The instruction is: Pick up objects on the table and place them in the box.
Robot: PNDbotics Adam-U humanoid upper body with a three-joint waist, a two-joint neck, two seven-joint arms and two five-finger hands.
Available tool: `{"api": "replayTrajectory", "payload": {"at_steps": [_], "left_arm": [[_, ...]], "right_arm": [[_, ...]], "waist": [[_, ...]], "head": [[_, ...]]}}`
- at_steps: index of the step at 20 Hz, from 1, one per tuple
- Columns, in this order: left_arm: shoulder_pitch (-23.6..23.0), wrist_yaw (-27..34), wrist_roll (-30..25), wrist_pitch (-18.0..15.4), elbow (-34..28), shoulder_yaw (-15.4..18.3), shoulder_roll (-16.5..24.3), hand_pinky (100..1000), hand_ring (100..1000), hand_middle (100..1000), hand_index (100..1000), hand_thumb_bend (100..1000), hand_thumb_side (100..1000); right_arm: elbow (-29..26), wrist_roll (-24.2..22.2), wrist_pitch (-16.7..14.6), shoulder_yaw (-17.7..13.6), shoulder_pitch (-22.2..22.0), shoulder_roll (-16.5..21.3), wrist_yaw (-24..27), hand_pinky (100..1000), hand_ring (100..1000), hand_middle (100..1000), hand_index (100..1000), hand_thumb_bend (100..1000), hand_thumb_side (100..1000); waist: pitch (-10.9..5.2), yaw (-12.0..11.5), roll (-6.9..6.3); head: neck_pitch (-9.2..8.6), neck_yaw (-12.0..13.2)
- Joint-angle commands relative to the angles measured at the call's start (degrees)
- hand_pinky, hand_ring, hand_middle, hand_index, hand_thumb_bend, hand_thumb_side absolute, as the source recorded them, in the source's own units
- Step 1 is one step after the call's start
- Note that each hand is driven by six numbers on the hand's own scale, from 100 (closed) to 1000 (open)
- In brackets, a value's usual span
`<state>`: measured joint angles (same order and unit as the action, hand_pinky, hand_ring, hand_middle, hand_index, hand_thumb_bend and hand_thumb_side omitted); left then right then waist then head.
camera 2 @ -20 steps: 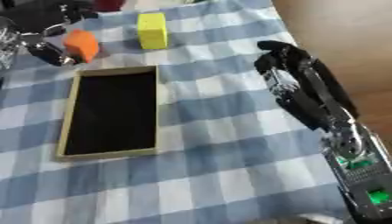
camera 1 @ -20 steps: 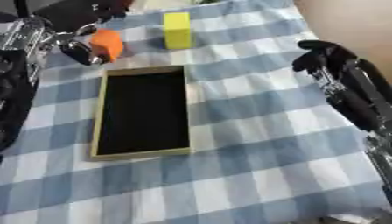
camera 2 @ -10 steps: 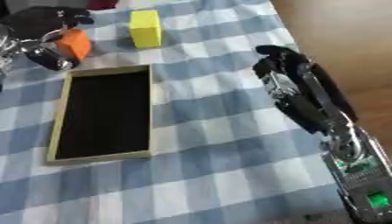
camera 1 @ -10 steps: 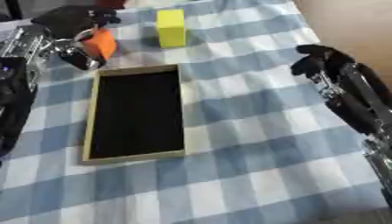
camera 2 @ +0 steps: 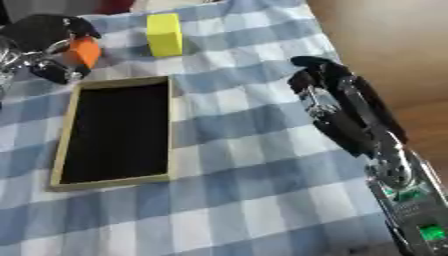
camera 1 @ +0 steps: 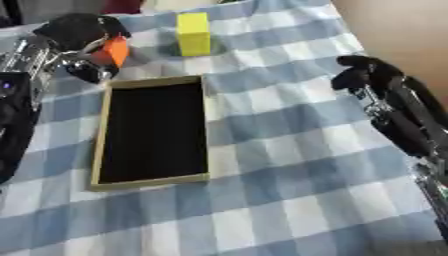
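A shallow box with a tan rim and black inside lies on the blue-and-white checked cloth, nothing in it. At the far left my left hand is shut on an orange block, held just beyond the box's far left corner. A yellow block stands upright on the cloth beyond the box's far right corner. My right hand hovers at the right side of the table with its fingers curled and nothing in them.
The cloth-covered table ends at the right, where brown floor shows beyond its edge. My right forearm runs along that edge toward the lower right corner.
The whole picture has shifted, so the camera moved. My left hand keeps its hold on the orange block near the box's far corner. The right hand stays curled.
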<state>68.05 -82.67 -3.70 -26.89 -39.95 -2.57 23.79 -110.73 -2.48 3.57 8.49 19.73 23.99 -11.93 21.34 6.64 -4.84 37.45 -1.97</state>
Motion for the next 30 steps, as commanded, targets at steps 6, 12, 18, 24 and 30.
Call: {"api": "replayTrajectory", "payload": {"at_steps": [6, 12, 18, 24, 30], "left_arm": [[0.7, 6.1, -1.9, -2.1, -2.7, 0.2, 2.4, 609, 620, 601, 772, 143, 100], [1.0, 13.2, -4.3, -4.5, -7.1, -1.5, 4.2, 615, 619, 596, 772, 125, 100], [-0.2, 20.5, -7.6, -8.2, -14.3, -5.9, 5.6, 627, 626, 605, 774, 169, 100], [-1.6, 26.7, -12.2, -12.1, -22.3, -13.1, 6.2, 635, 639, 624, 776, 261, 100], [-3.2, 26.9, -16.0, -14.2, -24.0, -17.7, 4.3, 648, 653, 640, 787, 256, 122]], "right_arm": [[-0.3, 0.1, -0.2, -0.4, 0.5, 0.5, 0.2, 850, 708, 640, 873, 100, 849], [-0.1, 0.0, -0.2, -0.5, 0.1, 0.6, 0.2, 851, 709, 641, 874, 100, 843], [0.0, -0.1, -0.3, -0.6, -0.4, 0.8, 0.1, 851, 710, 642, 875, 100, 838], [-0.2, -0.3, -0.5, -0.6, -0.3, 0.9, 0.2, 850, 710, 642, 876, 100, 832], [-0.4, -0.3, -0.4, -0.7, -0.3, 0.9, 0.3, 850, 711, 643, 876, 100, 832]], "waist": [[-2.64, -1.0, 0.90], [-4.45, -2.7, 1.40], [-6.01, -4.7, 1.80], [-7.21, -6.0, 1.93], [-7.59, -5.9, 2.34]], "head": [[-0.06, -0.1], [0.35, -0.5], [0.64, -1.2], [0.68, -1.6], [0.53, -1.5]]}}
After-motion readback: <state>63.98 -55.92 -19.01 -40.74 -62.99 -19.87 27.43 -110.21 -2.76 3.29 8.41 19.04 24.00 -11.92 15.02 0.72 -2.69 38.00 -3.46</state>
